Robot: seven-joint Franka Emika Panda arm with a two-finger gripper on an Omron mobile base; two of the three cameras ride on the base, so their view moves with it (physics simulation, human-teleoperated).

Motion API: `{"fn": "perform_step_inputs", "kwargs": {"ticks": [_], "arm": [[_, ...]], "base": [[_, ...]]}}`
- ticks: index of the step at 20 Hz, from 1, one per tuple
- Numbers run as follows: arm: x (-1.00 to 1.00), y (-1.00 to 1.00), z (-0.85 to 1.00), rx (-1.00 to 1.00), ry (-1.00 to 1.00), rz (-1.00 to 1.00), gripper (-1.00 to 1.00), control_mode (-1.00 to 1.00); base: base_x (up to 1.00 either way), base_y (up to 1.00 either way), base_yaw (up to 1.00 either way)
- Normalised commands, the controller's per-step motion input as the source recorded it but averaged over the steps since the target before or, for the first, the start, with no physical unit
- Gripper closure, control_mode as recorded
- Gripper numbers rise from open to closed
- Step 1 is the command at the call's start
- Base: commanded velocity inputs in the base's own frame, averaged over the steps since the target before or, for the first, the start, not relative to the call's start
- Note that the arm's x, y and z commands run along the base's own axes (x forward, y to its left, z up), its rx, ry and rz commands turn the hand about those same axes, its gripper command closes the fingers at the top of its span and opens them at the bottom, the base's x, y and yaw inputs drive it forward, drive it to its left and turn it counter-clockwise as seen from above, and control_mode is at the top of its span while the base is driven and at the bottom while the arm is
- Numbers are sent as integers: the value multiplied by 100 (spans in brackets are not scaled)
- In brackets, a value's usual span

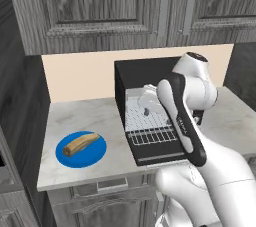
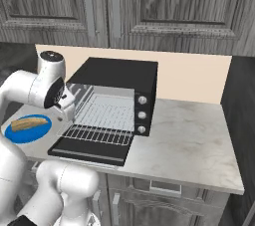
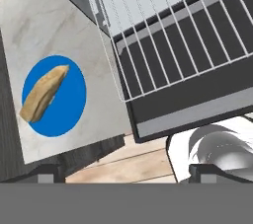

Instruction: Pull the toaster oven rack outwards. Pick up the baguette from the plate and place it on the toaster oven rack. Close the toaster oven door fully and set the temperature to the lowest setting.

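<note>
The black toaster oven [image 1: 142, 71] [image 2: 117, 73] stands on the counter with its door [image 1: 160, 157] [image 2: 89, 153] [image 3: 197, 104] folded down flat. The silver wire rack [image 1: 150, 133] [image 2: 102, 131] [image 3: 188, 45] sticks out over the door. To the left, the tan baguette [image 1: 81, 142] [image 2: 29, 122] [image 3: 43, 93] lies on the blue plate [image 1: 95, 155] [image 2: 35, 133] [image 3: 69, 114]. My gripper [image 1: 145, 107] [image 2: 63, 113] [image 3: 126, 174] hangs open and empty above the rack's front left part, pointing down, apart from rack and bread.
Three silver knobs [image 2: 142, 115] run down the oven's right front. The marble counter [image 1: 70, 116] [image 2: 189, 140] has free room right of the oven. Dark wood cabinets [image 1: 100, 6] hang above, and a dark wall [image 1: 20, 121] bounds the counter's left end.
</note>
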Motion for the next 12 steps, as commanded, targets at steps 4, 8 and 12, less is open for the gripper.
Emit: {"fn": "perform_step_inputs", "kwargs": {"ticks": [4, 8, 12], "arm": [[3, 76, -20, -5, 0, 2, -100, -100], [8, 75, -19, -9, 3, 3, -100, -100], [47, 94, -56, -13, 17, 0, -100, -100]], "base": [[0, 0, 0], [0, 0, 0], [0, 0, 0]]}}
